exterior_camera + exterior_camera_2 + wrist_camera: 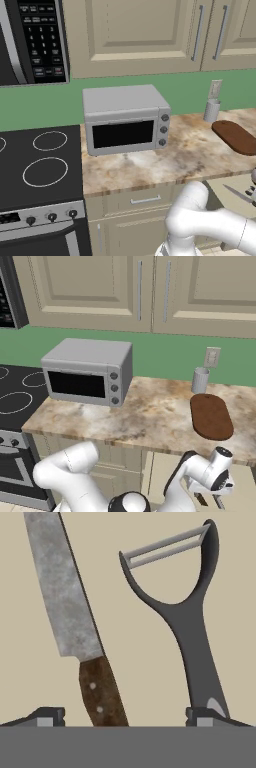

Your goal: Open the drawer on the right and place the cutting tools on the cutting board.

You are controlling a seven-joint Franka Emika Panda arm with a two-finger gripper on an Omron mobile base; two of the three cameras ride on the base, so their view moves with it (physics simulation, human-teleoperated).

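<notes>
Left base view: lying at the counter's (165,160) right end, near a grey cup (211,110), the reddish-brown board (236,136), rounded at its ends, long axis running from back left toward front right. Standing further left, a grey toaster oven (125,120), door facing forward. Showing at the right edge below the counter, the open drawer (231,186), with the knife's (238,194) thin silver blade lying on its pale floor, tip pointing left and away.

Right base view: lying flat on the counter's right part, the board (211,416), long axis running front to back, just in front of the cup (200,380). Hanging below the counter edge over the drawer (162,473), the hand (219,491), a small dark piece visible on the pale floor just beside it.

Hand view: lying on the pale drawer floor, the knife (75,619), mottled silver blade reaching to the top left, brown riveted handle slanting toward the bottom centre. Resting beside it and apart from it, a dark grey peeler (187,619), handle toward the bottom right, looped head with its silver blade toward the top. Standing wide apart at the bottom, the fingertips (200,716), gripping nothing, knife handle between them, right tip just at the peeler's handle end.
</notes>
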